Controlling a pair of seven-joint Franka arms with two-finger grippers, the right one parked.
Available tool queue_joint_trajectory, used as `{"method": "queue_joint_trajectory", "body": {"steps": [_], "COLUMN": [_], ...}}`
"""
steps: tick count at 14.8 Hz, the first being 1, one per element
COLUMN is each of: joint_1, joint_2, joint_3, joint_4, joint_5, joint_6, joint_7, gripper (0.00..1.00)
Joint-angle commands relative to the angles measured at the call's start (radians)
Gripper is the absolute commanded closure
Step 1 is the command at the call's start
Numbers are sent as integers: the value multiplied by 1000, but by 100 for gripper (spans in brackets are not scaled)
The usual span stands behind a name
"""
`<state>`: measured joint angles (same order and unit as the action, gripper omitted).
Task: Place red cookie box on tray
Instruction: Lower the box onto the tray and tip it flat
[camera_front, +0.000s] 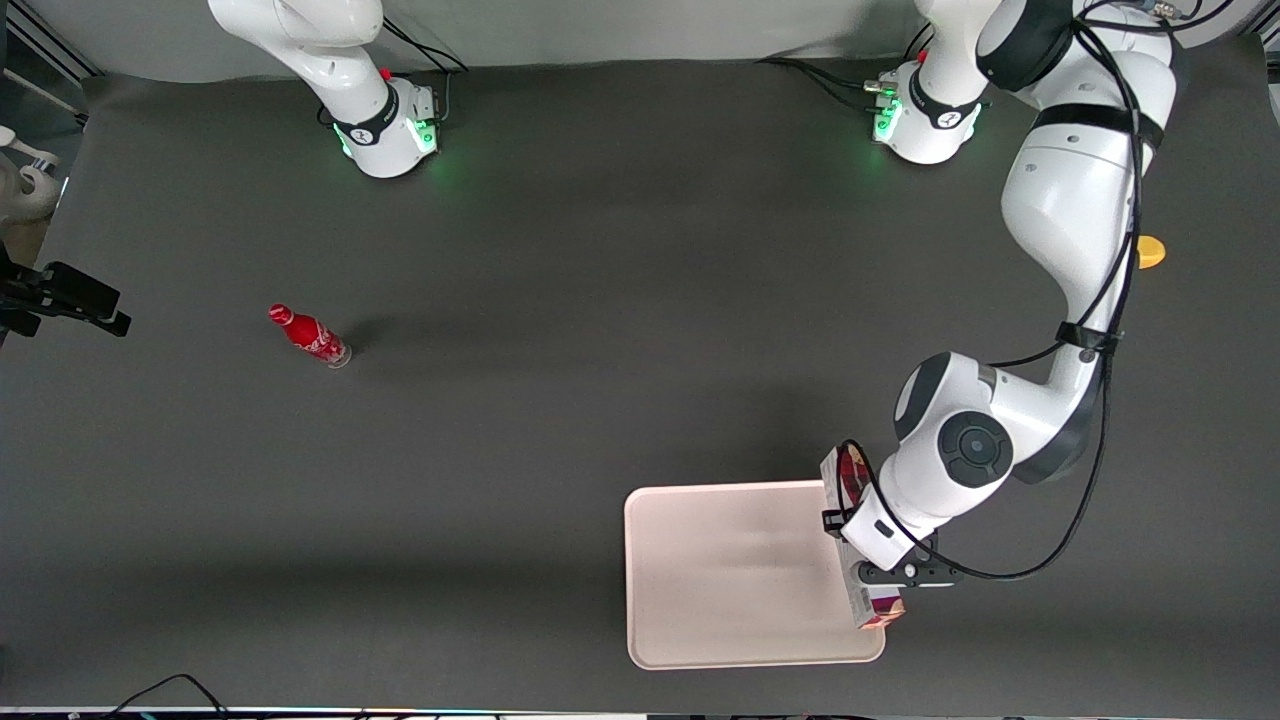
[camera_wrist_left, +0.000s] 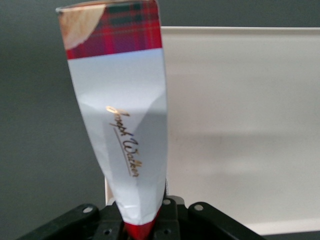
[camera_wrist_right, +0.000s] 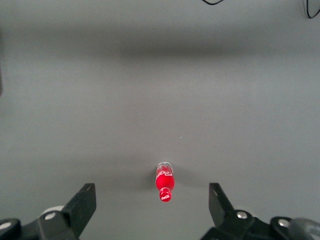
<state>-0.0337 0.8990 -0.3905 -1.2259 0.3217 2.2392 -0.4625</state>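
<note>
Though bottle (camera_front: 309, 336) afar, end effector (camera_front: 885, 560) boxed.

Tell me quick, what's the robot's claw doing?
Left gripper: shut on the red cookie box, holding it over the edge of the tray.

Gripper (camera_front: 872, 560) holds red cookie box (camera_front: 862, 545) over tray (camera_front: 730, 570) edge.
</note>
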Motion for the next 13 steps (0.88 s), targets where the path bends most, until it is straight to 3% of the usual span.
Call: {"method": "queue_joint_trajectory", "body": {"steps": [1,13], "joint_1": [-31,-35], "joint_2": [66,115], "joint_3": [10,32], "joint_4": [60,88], "joint_5": [25,85], "joint_6": [40,99], "joint_7": [-24,-16], "gripper": [100,100]}}
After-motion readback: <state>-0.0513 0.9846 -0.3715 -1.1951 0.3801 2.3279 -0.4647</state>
